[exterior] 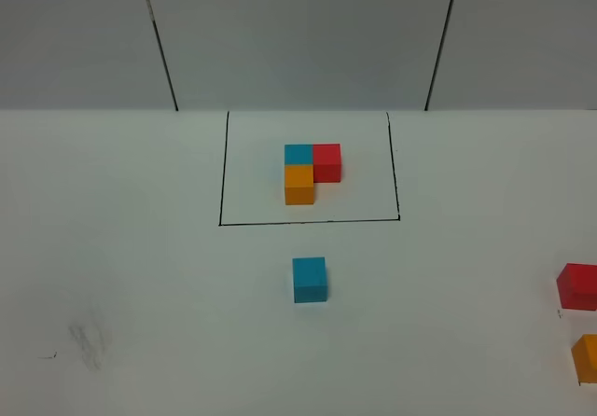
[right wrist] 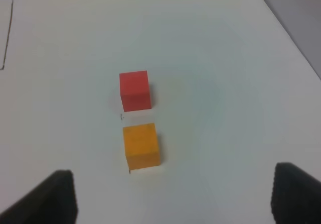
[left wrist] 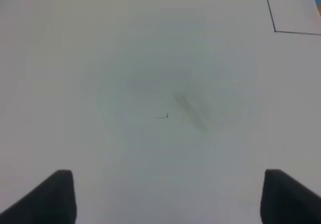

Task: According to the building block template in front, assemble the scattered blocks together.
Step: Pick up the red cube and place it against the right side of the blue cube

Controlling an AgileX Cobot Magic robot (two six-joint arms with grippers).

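Observation:
The building block template (exterior: 312,173) is an L of blue, red and orange cubes inside a black drawn rectangle at the table's middle back. The scattered blocks lie outside it: a blue cube (exterior: 310,279) in front of the outline, a red cube (exterior: 578,286) (right wrist: 135,90) and an orange cube (exterior: 587,357) (right wrist: 142,145) at the right edge. Neither arm shows in the high view. My right gripper (right wrist: 173,196) is open above the table, the orange cube just ahead of its fingers. My left gripper (left wrist: 168,196) is open over bare table, holding nothing.
The white table (exterior: 140,276) carries a faint grey smudge (exterior: 89,344) (left wrist: 193,111) at front left. A corner of the black outline (left wrist: 275,30) shows in the left wrist view. Grey wall panels (exterior: 298,34) stand behind the table.

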